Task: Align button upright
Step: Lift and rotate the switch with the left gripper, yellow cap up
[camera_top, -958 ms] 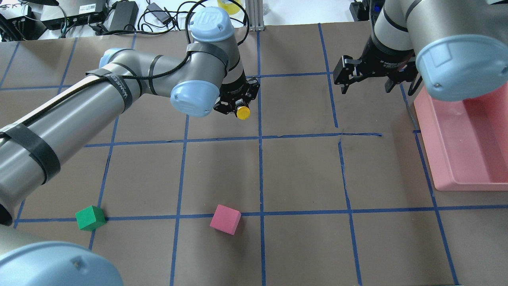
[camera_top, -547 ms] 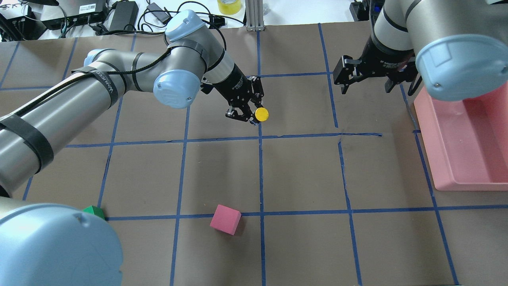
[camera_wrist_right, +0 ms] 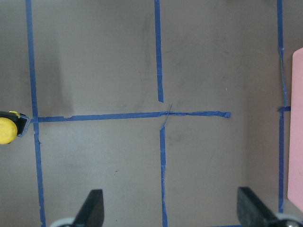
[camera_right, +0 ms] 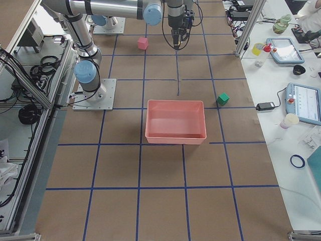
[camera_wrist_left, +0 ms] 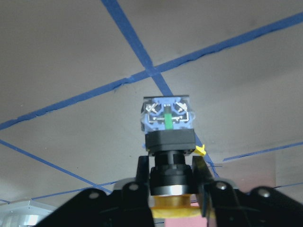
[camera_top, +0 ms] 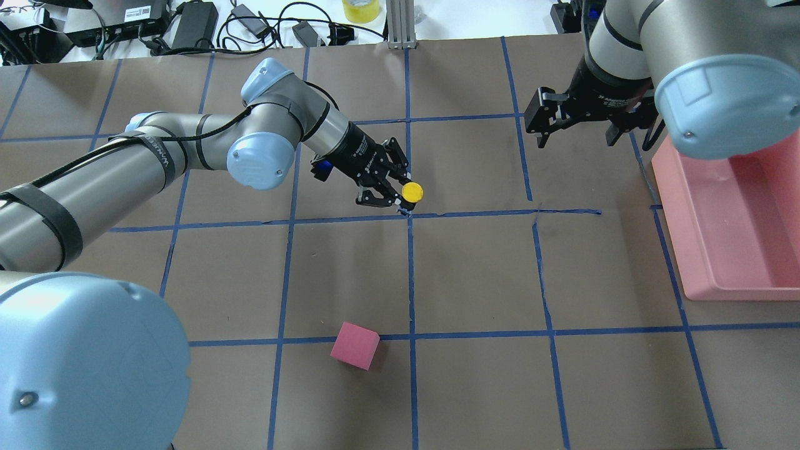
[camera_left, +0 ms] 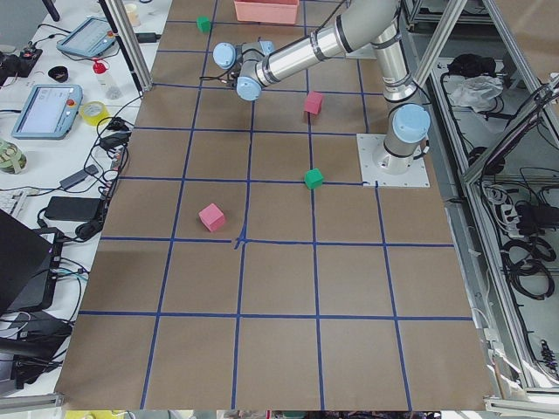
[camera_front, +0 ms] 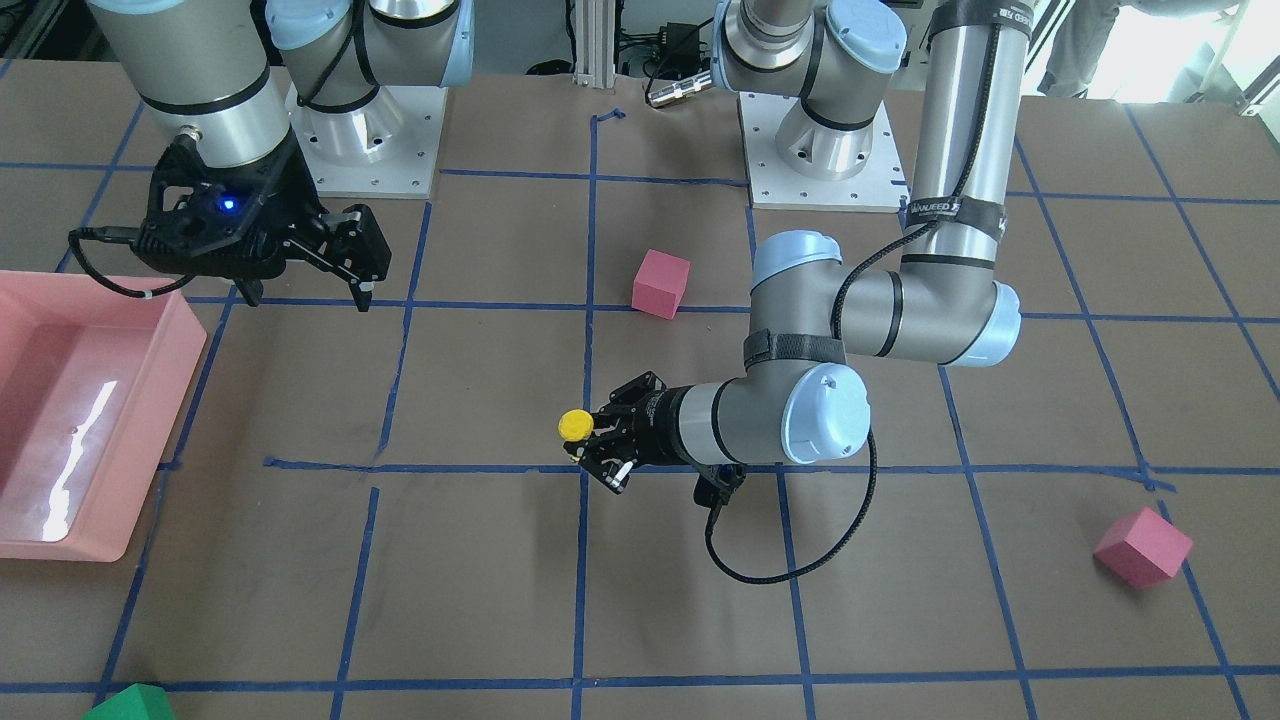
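Observation:
The button has a round yellow cap and a black body. My left gripper is shut on it and holds it over a crossing of blue tape lines, cap up towards the overhead camera. In the front view the button sits at the tip of the left gripper, low over the table. In the left wrist view the button shows its whitish base between the fingers, facing the table. It does not touch the table. My right gripper is open and empty at the far right.
A pink tray stands at the right edge. A pink cube lies near the front middle. The front view shows a second pink cube and a green cube. Cables and boxes lie beyond the table's far edge.
My left arm has swung and tilted lower, carrying the button to the right and closer to the tape crossing. The green cube is now hidden behind my left arm. The right arm has not moved.

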Tool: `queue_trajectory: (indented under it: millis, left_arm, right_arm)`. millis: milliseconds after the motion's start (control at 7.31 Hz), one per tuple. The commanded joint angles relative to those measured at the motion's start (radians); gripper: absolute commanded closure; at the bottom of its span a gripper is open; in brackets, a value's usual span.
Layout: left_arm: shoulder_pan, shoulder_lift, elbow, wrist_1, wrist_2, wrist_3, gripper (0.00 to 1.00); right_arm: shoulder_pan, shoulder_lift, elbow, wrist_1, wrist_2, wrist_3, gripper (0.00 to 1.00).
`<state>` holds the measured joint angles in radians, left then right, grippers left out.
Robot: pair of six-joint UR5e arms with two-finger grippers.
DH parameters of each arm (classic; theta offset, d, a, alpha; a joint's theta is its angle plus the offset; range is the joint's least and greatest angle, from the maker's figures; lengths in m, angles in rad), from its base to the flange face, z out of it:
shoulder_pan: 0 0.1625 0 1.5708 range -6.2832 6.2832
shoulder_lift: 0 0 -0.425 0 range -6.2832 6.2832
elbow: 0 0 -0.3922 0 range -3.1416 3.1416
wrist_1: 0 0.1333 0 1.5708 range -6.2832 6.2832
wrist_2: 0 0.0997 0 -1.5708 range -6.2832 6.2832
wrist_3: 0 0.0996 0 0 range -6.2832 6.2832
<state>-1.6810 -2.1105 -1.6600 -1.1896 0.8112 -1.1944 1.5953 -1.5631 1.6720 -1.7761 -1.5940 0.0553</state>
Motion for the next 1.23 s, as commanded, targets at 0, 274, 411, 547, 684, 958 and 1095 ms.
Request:
queue_trajectory:
  millis: [0, 274, 411, 547, 684, 958, 1095]
  left_arm:
    - [0.003, -0.022, -0.023, 0.008, -0.040, 0.019, 1.00]
    - [0.010, -0.039, -0.015, 0.011, -0.036, 0.050, 1.00]
    - [0.018, -0.054, -0.024, 0.039, -0.040, 0.056, 1.00]
    - [0.018, -0.059, -0.023, 0.047, -0.040, 0.062, 1.00]
    - [0.018, -0.065, -0.014, 0.047, -0.026, 0.068, 0.70]
    - [0.018, -0.060, -0.009, 0.047, -0.032, 0.073, 0.00]
    - [0.018, -0.039, 0.000, 0.045, -0.018, 0.075, 0.00]
  right_arm:
    - [0.000, -0.002, 0.000, -0.002, -0.001, -0.005, 0.00]
    - [0.000, -0.002, 0.000, -0.002, -0.001, -0.003, 0.00]
    - [0.000, -0.002, 0.000, -0.002, -0.001, -0.003, 0.00]
    - [0.000, -0.002, 0.000, 0.000, -0.001, -0.003, 0.00]
    - [0.000, -0.002, 0.000, 0.000, 0.000, -0.002, 0.00]
    - [0.000, -0.002, 0.000, 0.000, 0.000, -0.002, 0.00]
    - [0.000, -0.002, 0.000, 0.000, 0.000, -0.002, 0.00]
